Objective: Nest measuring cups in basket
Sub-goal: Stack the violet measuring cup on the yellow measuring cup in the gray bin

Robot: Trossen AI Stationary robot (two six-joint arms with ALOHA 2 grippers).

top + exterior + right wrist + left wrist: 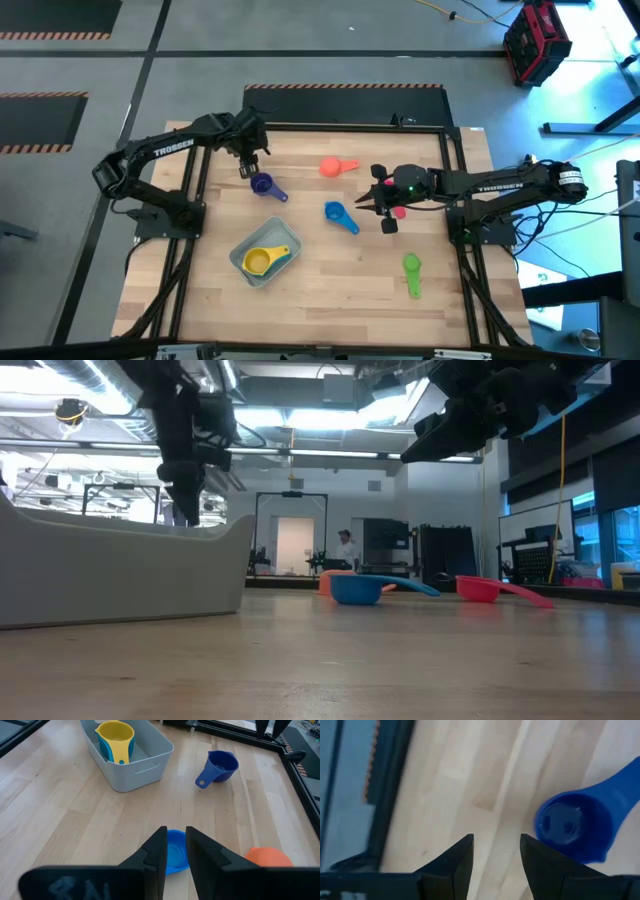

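the basket point(244, 263) sits near the front left of the table point(340, 290) and already holds the yellow-orange cup point(260, 261), with teal just visible beneath it. the remaining cups lie loose on the wood: the purple cup point(264, 185) behind the basket, the coral-orange cup point(333, 167) toward the back, the blue cup point(336, 213) near the middle, the pink-red cup point(397, 212) under the right arm, and the green cup point(411, 266) at front right. the left gripper point(248, 166) is held above the table just behind the purple cup, its fingers point(454, 865) parted by a moderate gap and nothing between them. the right gripper point(362, 205) is poised over the blue cup, its fingers point(155, 854) parted only narrowly and empty. the step in hand appears to be a pick of the purple cup by the left arm. it would be done best if the fingers were brought over the flat handle or one wall of the bowl, lowered until the rim is straddled, and closed squarely so the small cup is not skidded across the wood.
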